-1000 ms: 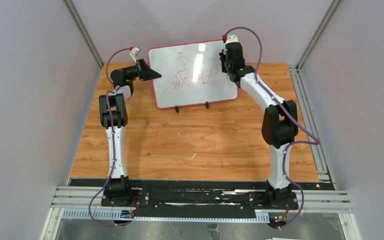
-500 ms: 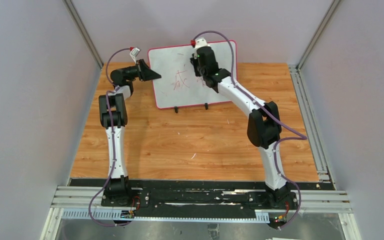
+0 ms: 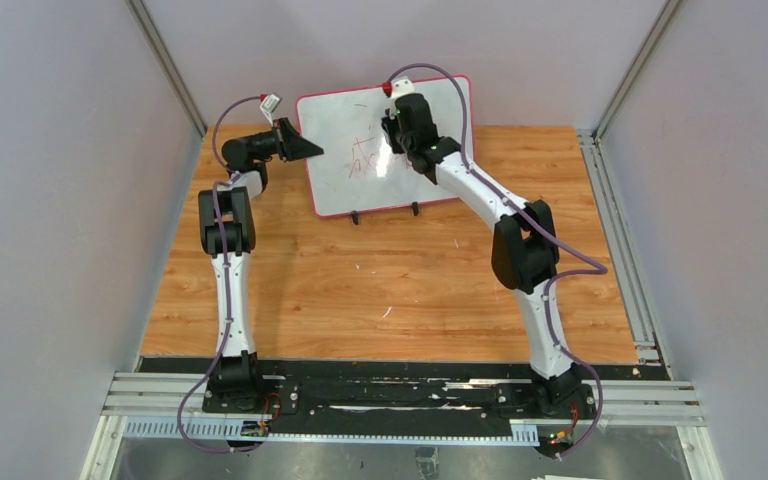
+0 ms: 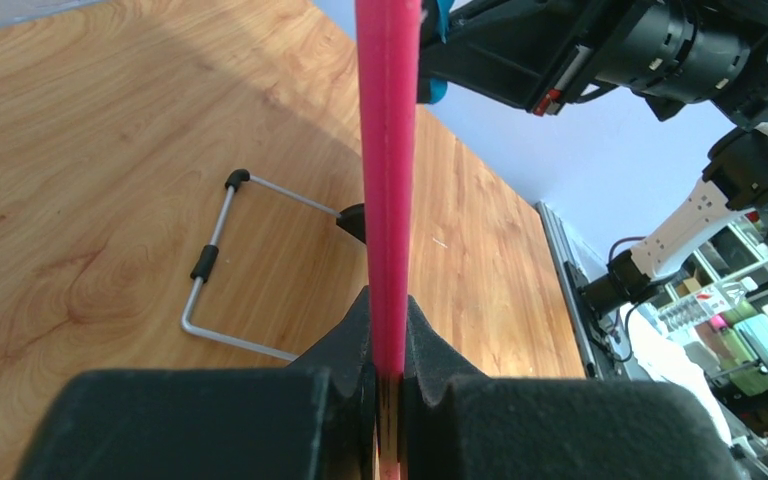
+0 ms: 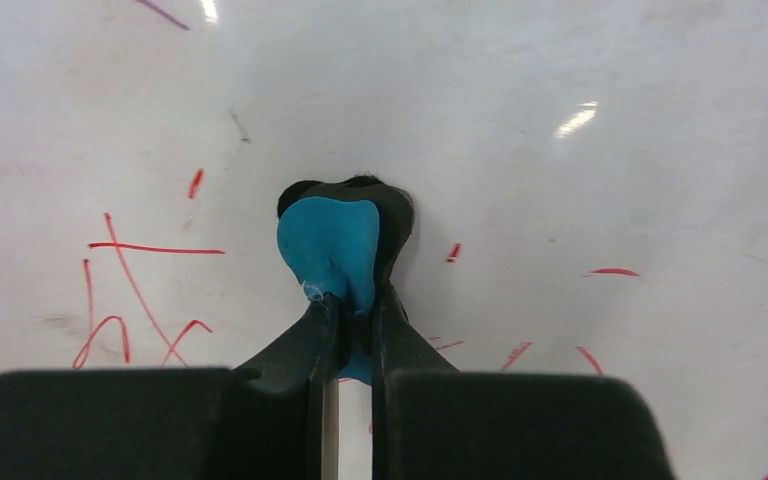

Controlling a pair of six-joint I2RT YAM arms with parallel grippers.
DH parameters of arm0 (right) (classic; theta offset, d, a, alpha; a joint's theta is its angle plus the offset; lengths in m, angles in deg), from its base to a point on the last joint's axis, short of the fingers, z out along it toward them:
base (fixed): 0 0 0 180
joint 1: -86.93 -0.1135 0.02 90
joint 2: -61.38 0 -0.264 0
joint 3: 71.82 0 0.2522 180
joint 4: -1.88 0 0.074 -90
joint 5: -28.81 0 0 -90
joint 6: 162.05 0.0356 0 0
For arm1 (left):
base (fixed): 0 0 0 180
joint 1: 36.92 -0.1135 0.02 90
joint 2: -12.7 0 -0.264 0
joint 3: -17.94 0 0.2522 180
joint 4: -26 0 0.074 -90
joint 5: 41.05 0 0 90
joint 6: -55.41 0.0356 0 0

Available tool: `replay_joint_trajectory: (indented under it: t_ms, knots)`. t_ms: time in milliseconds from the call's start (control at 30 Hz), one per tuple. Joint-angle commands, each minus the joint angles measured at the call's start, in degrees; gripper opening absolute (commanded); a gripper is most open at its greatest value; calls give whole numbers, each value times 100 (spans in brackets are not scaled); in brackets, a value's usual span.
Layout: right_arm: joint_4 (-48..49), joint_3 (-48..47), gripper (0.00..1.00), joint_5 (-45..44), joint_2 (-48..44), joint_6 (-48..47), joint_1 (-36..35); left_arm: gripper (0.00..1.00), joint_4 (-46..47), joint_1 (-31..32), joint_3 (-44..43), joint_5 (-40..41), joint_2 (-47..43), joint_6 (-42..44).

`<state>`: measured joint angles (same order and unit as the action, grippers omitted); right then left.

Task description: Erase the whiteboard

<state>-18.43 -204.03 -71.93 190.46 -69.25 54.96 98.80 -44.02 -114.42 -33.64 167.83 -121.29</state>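
Wiping is partway done: my right claw (image 5: pixel 352 318) pinches the eraser (image 5: pixel 328 240) against the whiteboard (image 3: pixel 345 195) standing at the far edge of the surface (image 3: pixel 390 290), my left claw (image 4: pixel 388 345) clamps its frame (image 4: pixel 388 150), and red strokes (image 5: pixel 125 300) beside the eraser await clearing.

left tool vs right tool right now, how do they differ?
Left tool is shut on the red frame of the whiteboard; right tool is shut on the blue-and-black eraser. Left tool sits at the board's left edge, seeing it edge-on; right tool faces the board's front, the eraser apparently against it beside red strokes. Both are shut and at the board.
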Motion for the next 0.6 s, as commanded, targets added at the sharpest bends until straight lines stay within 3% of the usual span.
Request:
replay_joint_trajectory:
  t_ms: [0, 333, 567]
  knots:
    - [-57, 116, 1, -448, -172, -79, 655, 0, 378, -126, -49, -275, 219, 460]
    - [110, 586, 1, -428, -745, 11, 1247, 0, 379, -126, -25, -274, 210, 469]
    - [406, 1255, 1, -141, -974, 235, 1120, 0, 372, -132, -40, -274, 211, 461]
